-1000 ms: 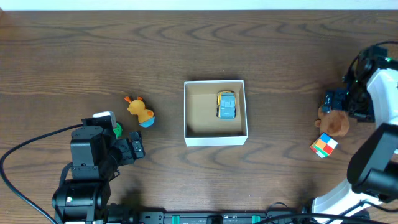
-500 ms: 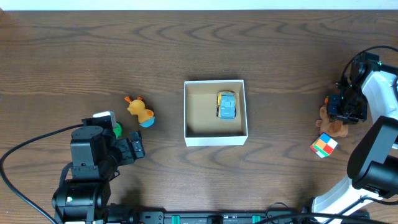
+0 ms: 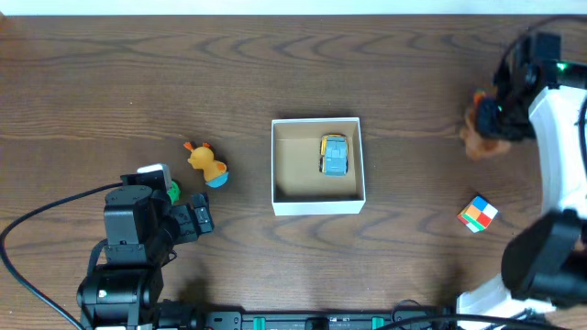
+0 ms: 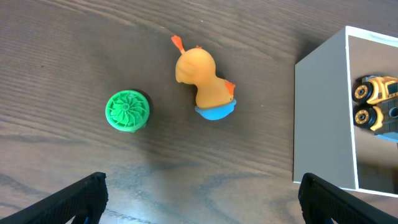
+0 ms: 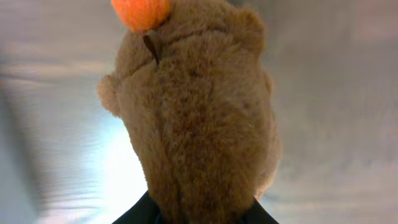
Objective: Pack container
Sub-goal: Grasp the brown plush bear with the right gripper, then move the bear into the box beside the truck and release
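The right tool point(image 3: 496, 117) is pressed together on a brown plush toy point(image 5: 199, 124), pinching it at its lower end, where the dark tips of the fingers point(image 5: 138, 213) show on either side of the fur. The plush toy is rounded and shaggy, with small stubby ears and a bright orange tuft at the top. Behind it the surface is blurred in the right wrist view. From overhead, this tool and the toy sit near the far right edge, well apart from the container point(image 3: 317, 207).

The left tool point(image 4: 202, 199) is spread wide and holds nothing. Its two black fingertips frame the lower corners of the left wrist view, above bare wood.

The container stands in the middle of the dark, wood-grained surface point(image 3: 138, 82). It is a square open-topped box with thin white walls and a brown cardboard floor. A small blue and yellow toy car point(image 3: 334, 154) lies inside, towards the far right corner.

To the left of the box, a smooth orange duck point(image 3: 205, 162) with a blue base lies on its side. Near it is a round green disc point(image 4: 127, 111) with a ribbed, fan-like top. A many-coloured puzzle cube point(image 3: 478, 214) rests on the right side.
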Controlling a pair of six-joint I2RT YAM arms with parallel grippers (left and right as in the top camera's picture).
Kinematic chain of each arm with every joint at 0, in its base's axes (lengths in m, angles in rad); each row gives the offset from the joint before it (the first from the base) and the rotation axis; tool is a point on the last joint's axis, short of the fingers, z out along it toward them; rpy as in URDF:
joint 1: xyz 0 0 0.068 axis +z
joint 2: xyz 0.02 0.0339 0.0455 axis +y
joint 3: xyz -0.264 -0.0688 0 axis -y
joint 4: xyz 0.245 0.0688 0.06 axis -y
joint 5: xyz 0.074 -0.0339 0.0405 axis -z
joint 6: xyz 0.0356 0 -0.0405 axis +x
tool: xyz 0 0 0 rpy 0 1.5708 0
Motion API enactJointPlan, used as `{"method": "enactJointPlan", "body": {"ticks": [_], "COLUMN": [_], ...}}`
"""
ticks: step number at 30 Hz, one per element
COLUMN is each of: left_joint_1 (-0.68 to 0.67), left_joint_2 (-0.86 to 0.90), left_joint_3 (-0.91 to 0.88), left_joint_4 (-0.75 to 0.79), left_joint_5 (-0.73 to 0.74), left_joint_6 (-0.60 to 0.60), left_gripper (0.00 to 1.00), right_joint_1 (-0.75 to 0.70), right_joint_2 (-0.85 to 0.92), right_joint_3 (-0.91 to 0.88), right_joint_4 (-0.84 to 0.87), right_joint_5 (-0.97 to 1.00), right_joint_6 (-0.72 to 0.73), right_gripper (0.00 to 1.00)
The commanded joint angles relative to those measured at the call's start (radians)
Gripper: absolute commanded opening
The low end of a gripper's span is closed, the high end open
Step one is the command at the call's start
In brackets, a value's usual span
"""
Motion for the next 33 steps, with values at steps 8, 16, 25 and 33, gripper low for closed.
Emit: {"method": "enactJointPlan", "body": {"ticks": [8,16,25,33], "left_joint_1": [0.003,0.003,0.003,0.002], "left_joint_2": [0.004,0.004,0.004,0.004], "left_joint_3": [0.023,0.023,0.023,0.023], "left_joint_4": [-0.002,-0.002,-0.002,-0.002], "left_joint_5": [0.013,0.013,0.013,0.013], "left_joint_6": [-0.005,-0.005,-0.005,-0.005], "left_gripper": [0.98,0.98,0.98,0.98], "right_joint_1": [0.52,0.783,0.85,0.847], "right_joint_2": [-0.169,-0.093,0.043,0.161], "right_joint_3": [0.029,0.004,0.001,0.001], "right_joint_4": [0.129,0.171,0.172,0.193], "right_joint_5": [-0.087,0.039,0.039,-0.031], "right_joint_6": [0.444,0.797,0.931,0.972], "right_gripper": [0.02,0.01,0.01,0.01]}}
